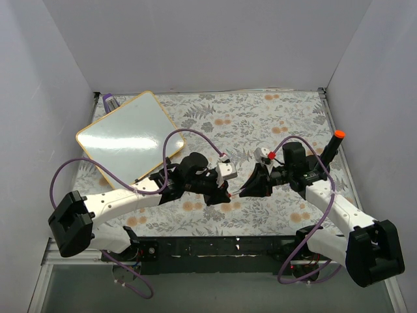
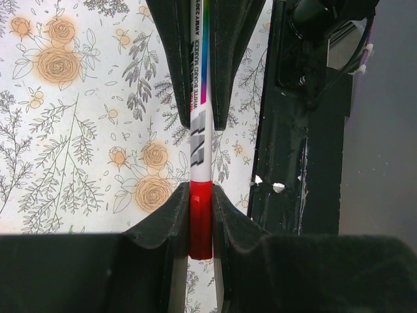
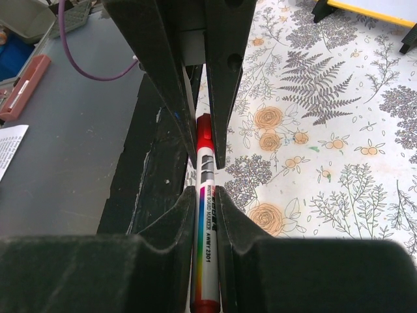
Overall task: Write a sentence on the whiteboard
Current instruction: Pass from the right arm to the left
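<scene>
Near edge of the worktop (image 1: 260, 117), middle: the two arms meet tip to tip, with one marker (image 2: 199, 150) bridging them well above the flowered cloth.
Left gripper (image 2: 201, 202): fingers pinching the marker's red cap (image 2: 201, 225).
Right gripper (image 3: 206, 195): fingers pinching the white barrel at its rainbow label.
Step in hand: most likely uncapping. The cap sits fully on the barrel, with no gap showing.
Next move: probably a straight pull apart along the marker's length, with both pinches firm so neither end slips. The right arm would later have to carry the bared tip across to the board.
Right edge: a dark stick with an orange-red top (image 1: 333, 147) stands upright, perhaps a second pen.
Far left corner: the whiteboard (image 1: 130, 134) lies flat and askew, well apart from both grippers. No writing shows on it from above.
Beyond the board: a small purple block (image 1: 109, 101) sits just beside its far corner.
</scene>
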Robot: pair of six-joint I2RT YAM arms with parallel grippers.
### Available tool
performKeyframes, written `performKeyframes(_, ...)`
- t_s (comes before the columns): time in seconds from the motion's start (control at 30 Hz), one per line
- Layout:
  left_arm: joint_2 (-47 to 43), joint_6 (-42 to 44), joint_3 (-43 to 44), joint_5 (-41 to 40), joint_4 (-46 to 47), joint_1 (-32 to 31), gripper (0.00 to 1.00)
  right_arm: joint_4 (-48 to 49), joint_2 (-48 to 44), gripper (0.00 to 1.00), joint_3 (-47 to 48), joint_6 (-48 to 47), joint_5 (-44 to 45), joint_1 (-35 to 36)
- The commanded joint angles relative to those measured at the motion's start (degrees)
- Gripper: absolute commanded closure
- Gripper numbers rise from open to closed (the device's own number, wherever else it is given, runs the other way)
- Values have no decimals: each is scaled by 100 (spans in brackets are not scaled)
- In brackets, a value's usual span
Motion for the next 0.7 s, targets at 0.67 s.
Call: performKeyframes(0.67, 211, 956, 1503, -116, -1767, 33, 100, -1091, 181, 92, 361, -1163, 698, 462)
